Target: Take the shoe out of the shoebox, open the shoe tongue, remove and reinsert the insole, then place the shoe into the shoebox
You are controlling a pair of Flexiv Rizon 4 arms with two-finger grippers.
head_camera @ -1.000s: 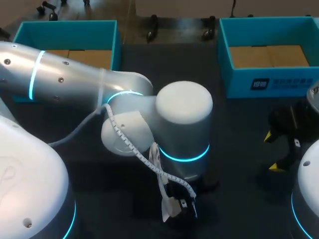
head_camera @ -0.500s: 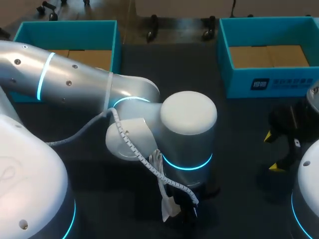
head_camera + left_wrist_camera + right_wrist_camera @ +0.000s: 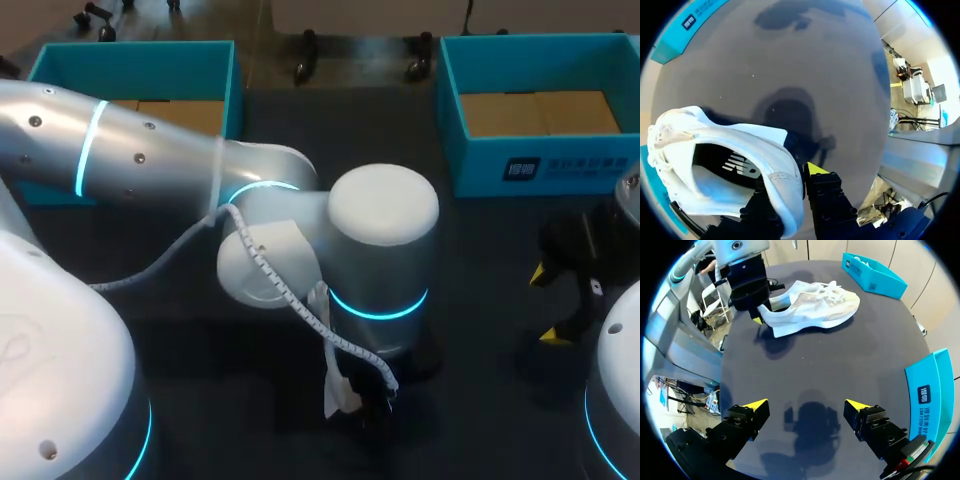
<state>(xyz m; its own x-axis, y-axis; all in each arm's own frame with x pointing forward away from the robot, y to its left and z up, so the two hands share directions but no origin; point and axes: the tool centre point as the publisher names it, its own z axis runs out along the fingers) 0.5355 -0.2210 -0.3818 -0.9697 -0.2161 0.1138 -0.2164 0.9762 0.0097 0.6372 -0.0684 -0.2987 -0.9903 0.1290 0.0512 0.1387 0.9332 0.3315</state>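
A white sneaker (image 3: 812,307) stands upright on the dark table, its toe toward the far teal shoebox (image 3: 875,271). My left gripper (image 3: 787,187) is shut on the shoe's heel (image 3: 782,185): one finger is inside the opening and the yellow-tipped one (image 3: 815,169) outside. The right wrist view shows this same left gripper (image 3: 761,315) at the heel. In the head view my left arm (image 3: 380,260) covers the shoe. My right gripper (image 3: 806,405) stands open over bare table, well short of the shoe, and shows at the right edge as the right gripper (image 3: 546,305).
Two teal boxes stand at the table's back, the left box (image 3: 130,60) and the right box (image 3: 540,160). The right box's labelled wall (image 3: 935,390) is close beside my right gripper. Dark tabletop (image 3: 840,365) lies between the shoe and the right gripper.
My left gripper's fingers have come together on the shoe's heel. The left arm has shifted slightly to the right. The right arm has not moved.
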